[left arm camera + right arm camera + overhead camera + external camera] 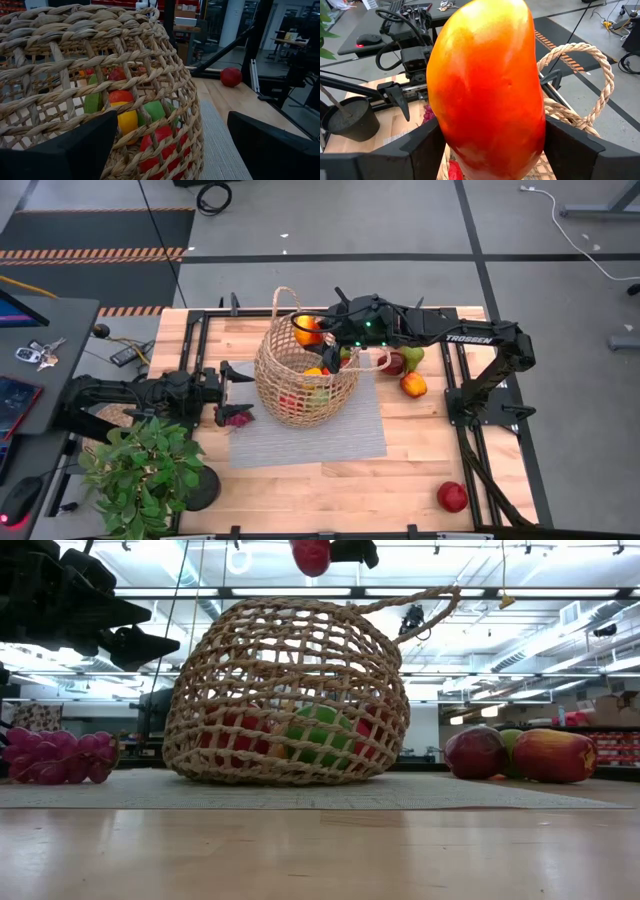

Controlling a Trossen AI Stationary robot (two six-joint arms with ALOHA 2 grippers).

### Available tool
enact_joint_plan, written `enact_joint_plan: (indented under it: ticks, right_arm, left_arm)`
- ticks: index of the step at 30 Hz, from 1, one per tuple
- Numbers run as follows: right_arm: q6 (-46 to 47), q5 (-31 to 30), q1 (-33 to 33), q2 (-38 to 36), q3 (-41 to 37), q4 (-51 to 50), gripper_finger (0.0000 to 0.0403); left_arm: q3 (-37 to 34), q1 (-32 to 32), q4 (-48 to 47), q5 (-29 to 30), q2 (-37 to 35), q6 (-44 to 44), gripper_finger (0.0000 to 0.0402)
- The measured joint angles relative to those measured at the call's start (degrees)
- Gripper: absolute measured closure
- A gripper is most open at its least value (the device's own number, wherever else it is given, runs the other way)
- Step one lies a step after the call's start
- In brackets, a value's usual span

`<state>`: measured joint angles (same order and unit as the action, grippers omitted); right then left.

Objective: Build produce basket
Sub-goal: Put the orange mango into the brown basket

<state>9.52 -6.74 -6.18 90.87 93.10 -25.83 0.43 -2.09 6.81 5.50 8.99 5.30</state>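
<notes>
The tan woven basket (300, 375) stands on a grey mat (340, 430) and holds several pieces of produce (125, 117), red, yellow and green. Above its far rim my right gripper (318, 335) is shut on an orange-red fruit (487, 85), which also shows at the top of the low view (311, 555). At the basket's left side my left gripper (235, 385) stands open and level, its fingers (60, 150) close to the woven wall (100, 65). Whether they touch it, I cannot tell. Purple grapes (237, 418) lie on the mat's left edge. My right gripper pinches the orange-red fruit by two opposite sides (442, 125) between its two fingers (570, 145). The fingers come from the table's right, slanting a little downward, and lie across the fruit. The fruit is lifted clear, above the basket's far rim.
Right of the basket lie a dark-red piece and a green pear (402, 361) and an orange-red fruit (413, 385). A red apple (452, 496) lies near the front right corner. A potted plant (140, 470) stands at the front left. The basket's loop handle (285, 300) rises on its far side.
</notes>
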Motion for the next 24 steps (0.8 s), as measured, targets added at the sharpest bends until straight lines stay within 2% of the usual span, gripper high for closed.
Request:
enact_joint_plan:
  ticks: [6, 14, 24]
  right_arm:
    - [0.0, 0.0, 0.0, 0.0, -0.2, 0.3, 0.0103]
    - [1.4, -1.3, -0.5, 0.0, -5.1, 2.9, 0.0102]
    - [4.4, 1.3, -2.7, 0.0, -7.1, 3.1, 0.0103]
  left_arm:
    - [0.0, 0.0, 0.0, 0.0, 0.0, 0.0, 0.0015]
    - [0.0, 0.0, 0.0, 0.0, 0.0, 0.0, 0.0015]
    - [0.0, 0.0, 0.0, 0.0, 0.0, 0.0, 0.0015]
